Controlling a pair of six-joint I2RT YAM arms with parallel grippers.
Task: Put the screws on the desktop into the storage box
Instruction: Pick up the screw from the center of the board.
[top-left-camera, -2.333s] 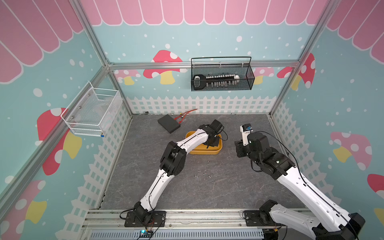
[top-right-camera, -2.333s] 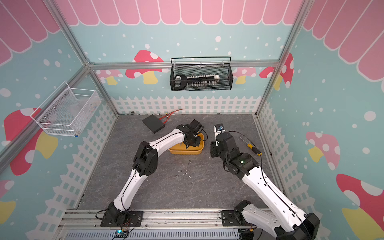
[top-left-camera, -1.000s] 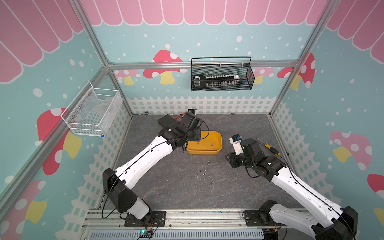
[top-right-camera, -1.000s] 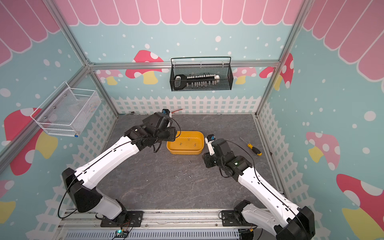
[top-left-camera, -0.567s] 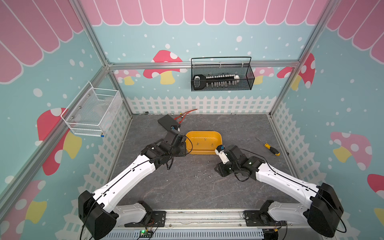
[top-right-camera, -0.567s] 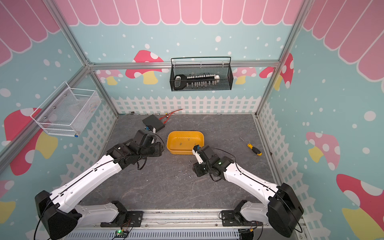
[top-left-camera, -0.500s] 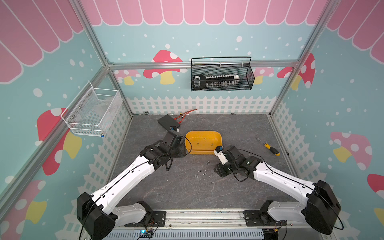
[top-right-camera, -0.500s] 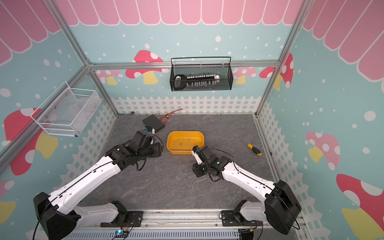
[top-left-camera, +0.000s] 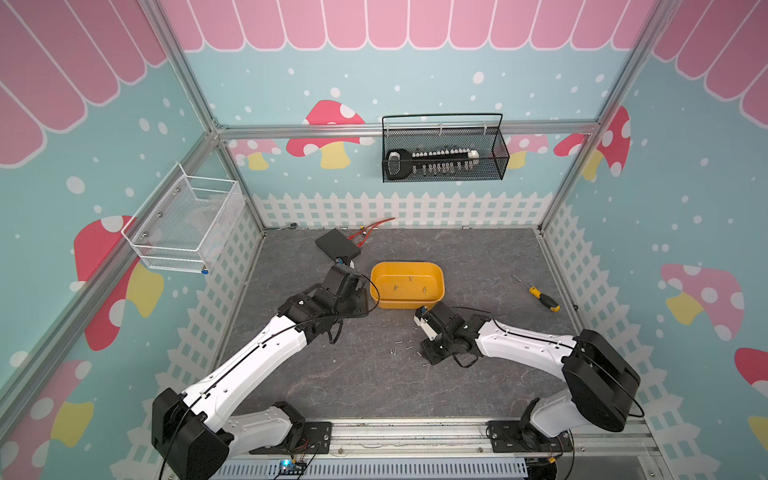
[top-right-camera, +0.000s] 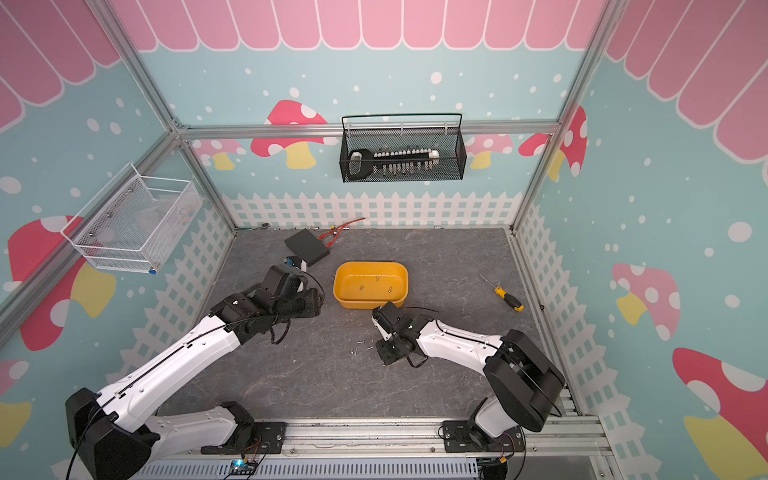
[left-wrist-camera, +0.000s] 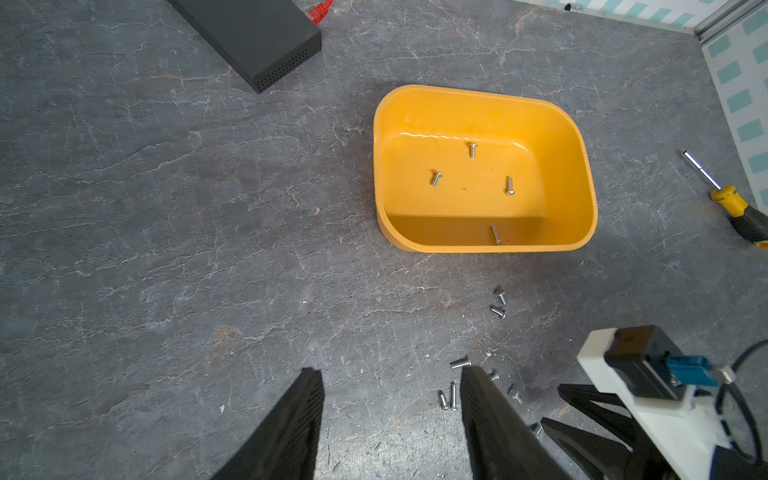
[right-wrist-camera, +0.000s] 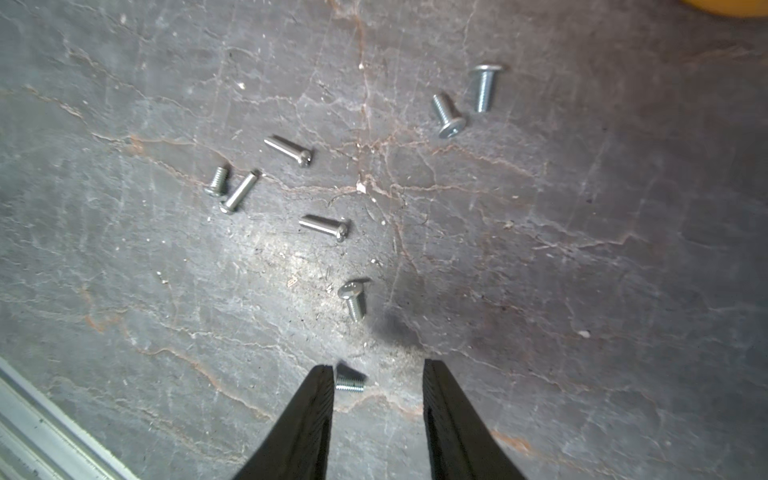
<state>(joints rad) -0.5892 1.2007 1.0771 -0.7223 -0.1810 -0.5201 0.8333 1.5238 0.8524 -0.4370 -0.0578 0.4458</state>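
Grey, pale-veined stone makes up my tabletop, and everything I am working with sits on it. The yellow-orange storage box stands near the middle, towards the back. A flat black box lies behind it on my left, and a yellow-handled screwdriver lies well apart on my right.

My left pincer hangs over bare tabletop just beside the loose pile, jaws spread, with nothing between them. My right pincer sits low over the tabletop in front of the storage box. Its jaws are also spread and it grips nothing.

Four of the screws lie on the floor of the storage box. The rest are scattered on the tabletop just in front of it, and I count eight in the right wrist view. One of them lies between the right pincer's jaws, right against the inner face of one finger and clear of the opposite one. The next one lies just beyond the fingertips.
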